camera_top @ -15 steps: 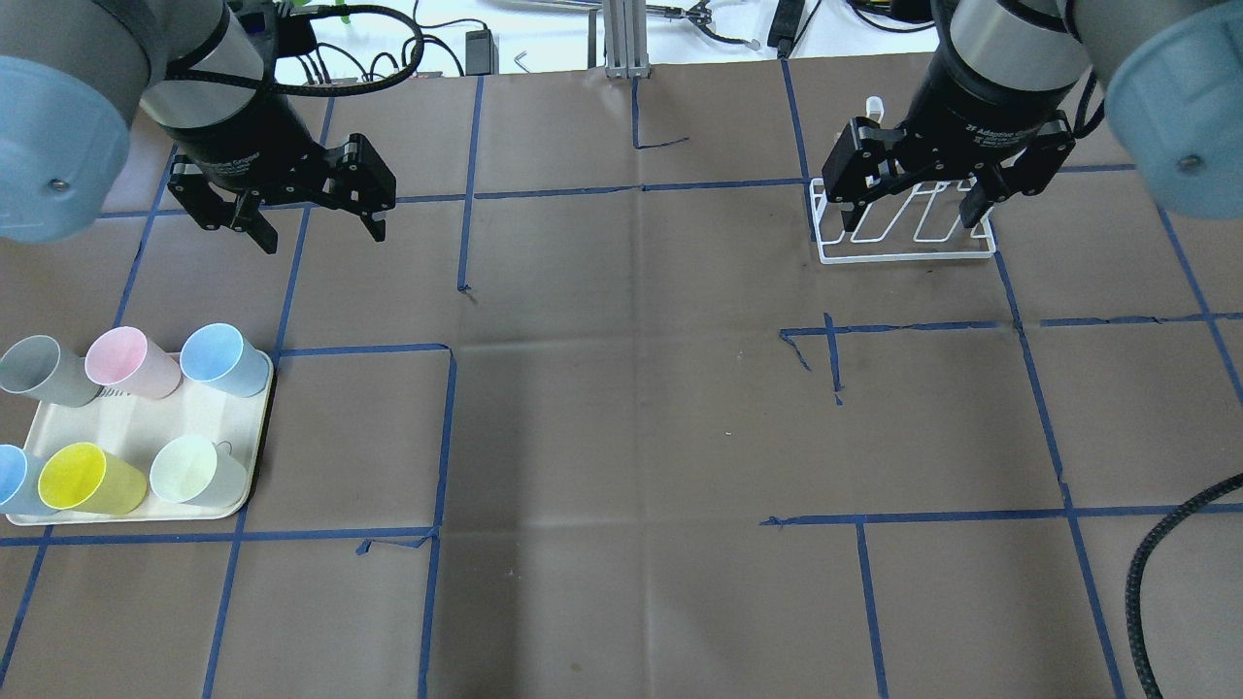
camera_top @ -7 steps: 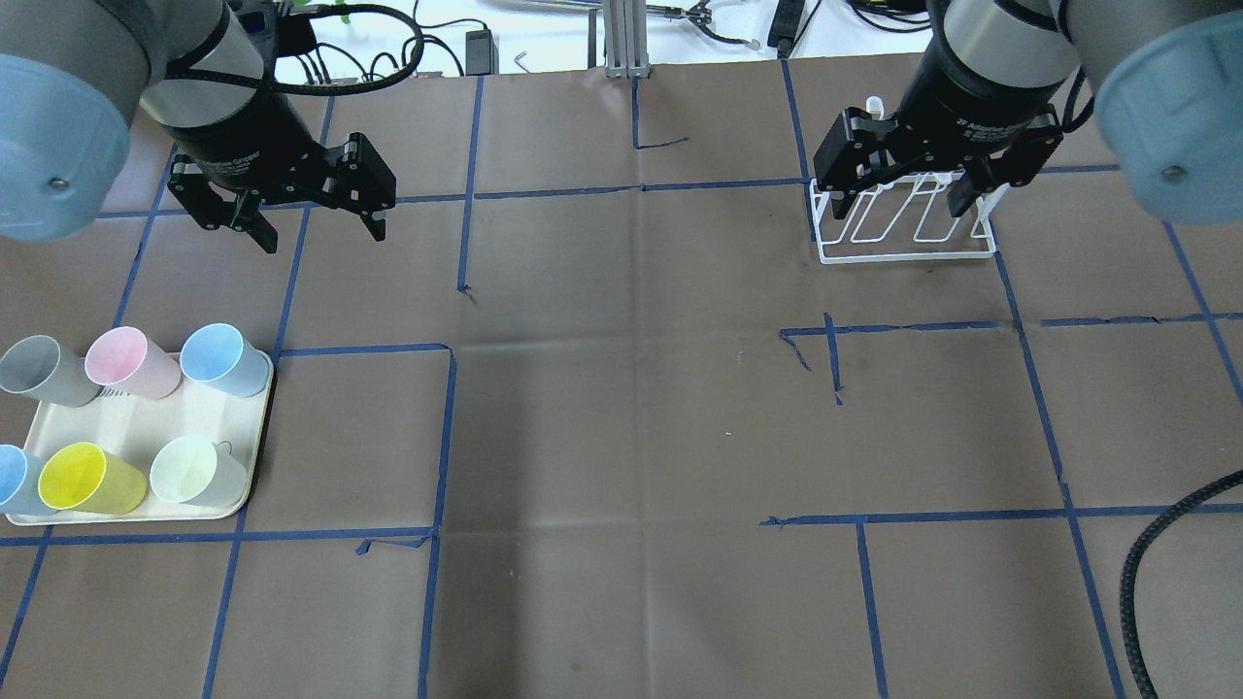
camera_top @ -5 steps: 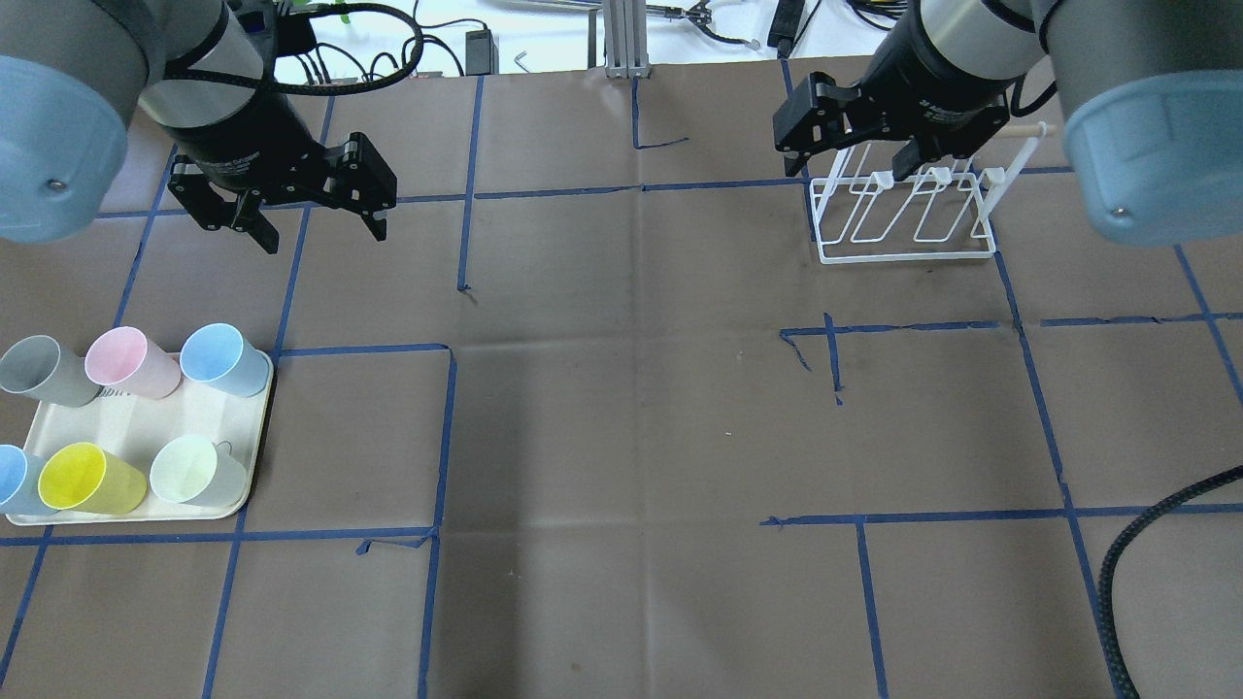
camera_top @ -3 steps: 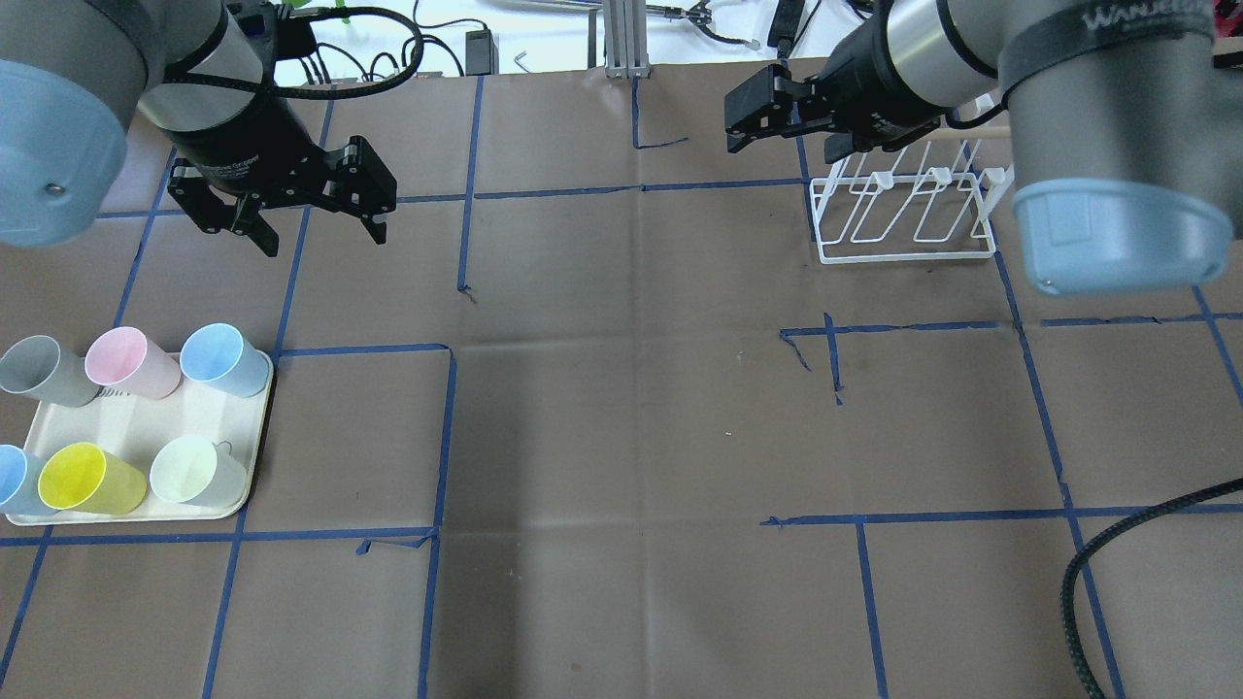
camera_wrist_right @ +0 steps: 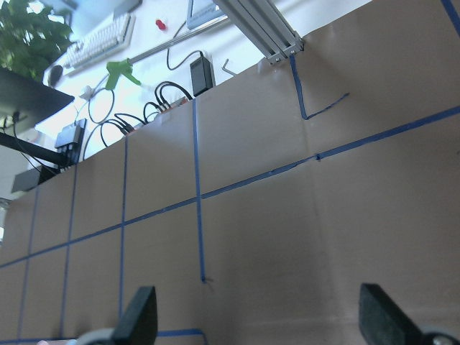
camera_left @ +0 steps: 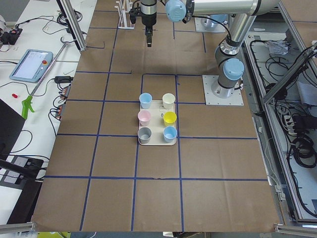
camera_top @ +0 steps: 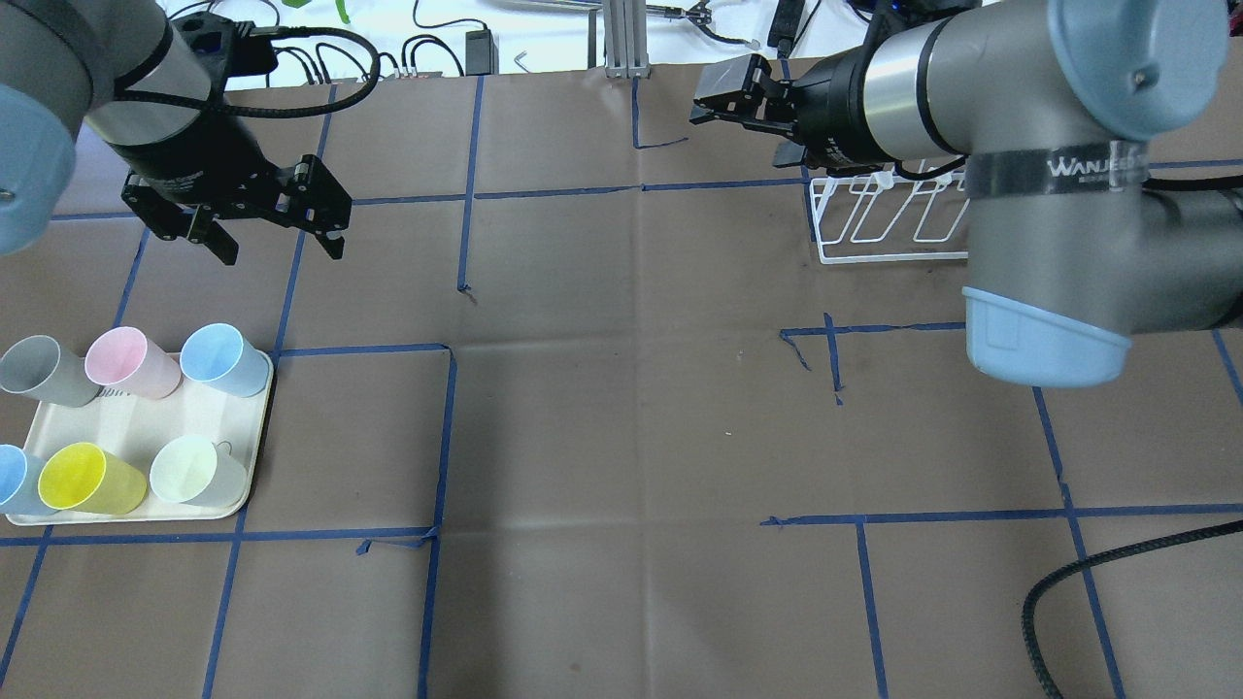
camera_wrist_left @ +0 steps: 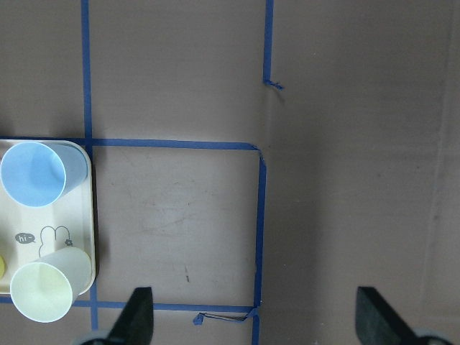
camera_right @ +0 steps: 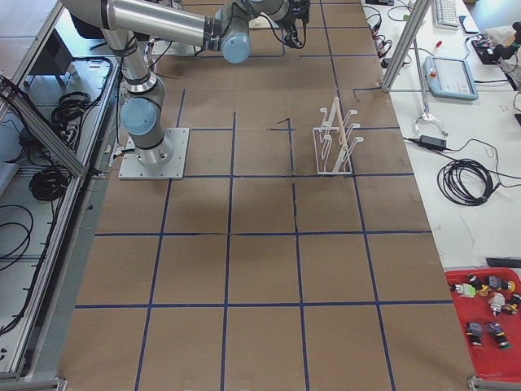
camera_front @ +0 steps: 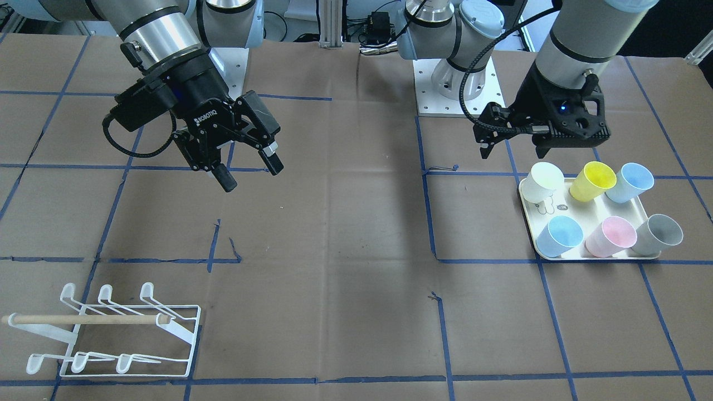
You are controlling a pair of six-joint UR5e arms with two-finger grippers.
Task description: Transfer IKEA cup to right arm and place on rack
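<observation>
Shifted slightly toward the cream tray [camera_top: 199,413], where all six IKEA cups [camera_top: 221,356] sit untouched, the left gripper [camera_top: 284,257] hangs spread and empty, while the right gripper [camera_front: 252,178], likewise spread and empty, has swung off the rack [camera_front: 111,319] toward mid-table.

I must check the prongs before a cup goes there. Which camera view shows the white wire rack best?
The exterior front-facing view: the rack shows whole, with both prong rows and the dowel handle uncovered. In the overhead view the right arm hides part of it. The exterior right view shows it small. The wrist views miss it.
</observation>
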